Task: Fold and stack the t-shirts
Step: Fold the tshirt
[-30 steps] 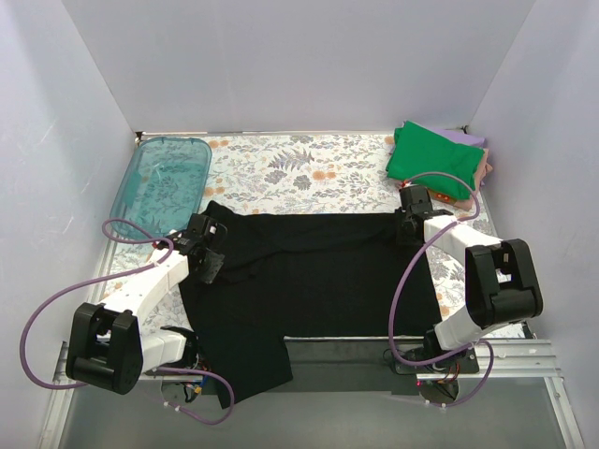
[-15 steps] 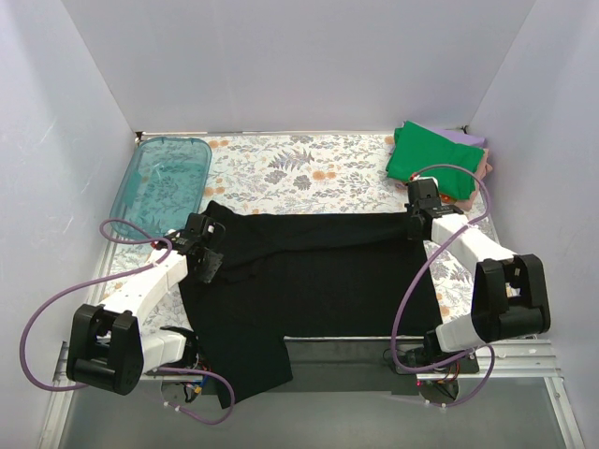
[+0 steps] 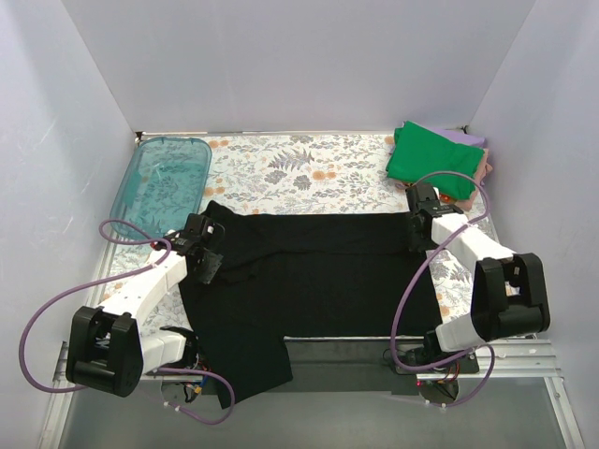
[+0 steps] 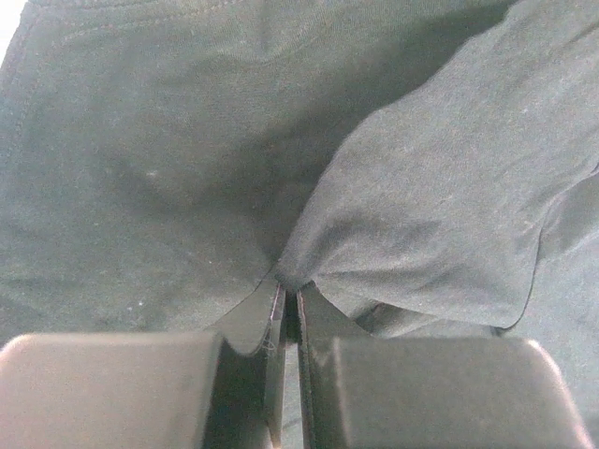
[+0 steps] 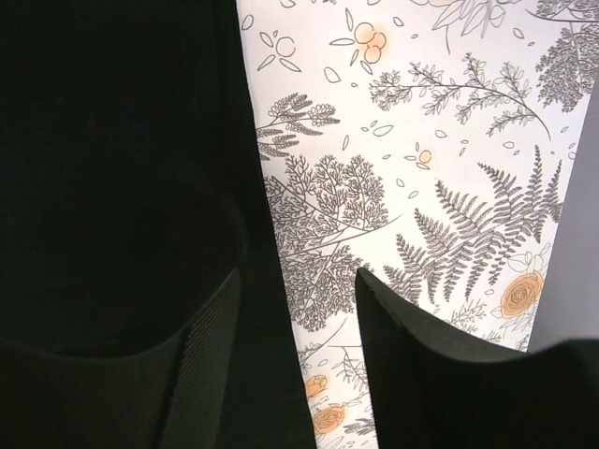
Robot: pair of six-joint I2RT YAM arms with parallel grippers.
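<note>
The large black t-shirt lies spread on the floral table, one sleeve hanging over the front edge. My left gripper is shut on a pinch of the black t-shirt at its left side. My right gripper is open, low over the shirt's right edge; in the right wrist view one finger lies over the black cloth, the other over the bare floral cloth. The bright green t-shirt lies folded at the back right on lilac and pink ones.
A translucent teal plastic tray stands at the back left. White walls close in three sides. The floral tablecloth shows behind the black shirt. A metal rail runs along the front edge.
My right gripper has moved right, from over the black shirt's upper right part to its right edge. My left gripper has barely moved.
</note>
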